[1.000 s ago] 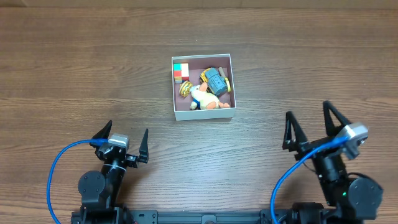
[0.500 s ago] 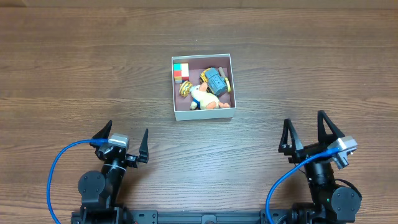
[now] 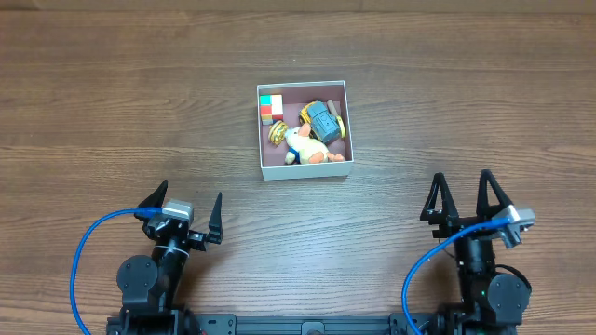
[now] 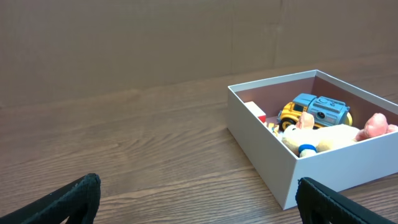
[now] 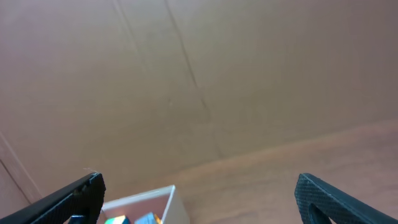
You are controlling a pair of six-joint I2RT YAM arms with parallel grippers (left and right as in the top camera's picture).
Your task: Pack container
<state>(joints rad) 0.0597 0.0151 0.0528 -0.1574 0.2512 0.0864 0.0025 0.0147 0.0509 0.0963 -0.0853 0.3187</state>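
Note:
The container (image 3: 260, 140) is a square white-walled box with a mauve inside, standing in the middle of the wooden table. In it lie a blue and yellow toy car (image 3: 323, 119), a white plush toy (image 3: 303, 141) and coloured blocks (image 3: 271, 107). My left gripper (image 3: 192, 192) stands open near the front edge, left of the container and well short of it. My right gripper (image 3: 460, 177) is open at the front right, also apart from it. The left wrist view has the container (image 4: 261, 155) ahead on the right, beyond the open gripper (image 4: 198, 186). Only a corner of the container (image 5: 163, 199) shows in the right wrist view, beyond the gripper (image 5: 199, 182).
Blue cables loop from both arm bases (image 3: 84, 251) near the front edge. A brown cardboard wall (image 4: 186, 37) rises behind the table. Bare wood surrounds the container on all sides.
My right arm has drawn back toward the front edge and moved lower, its fingers still wide apart. The left arm and the container have not moved.

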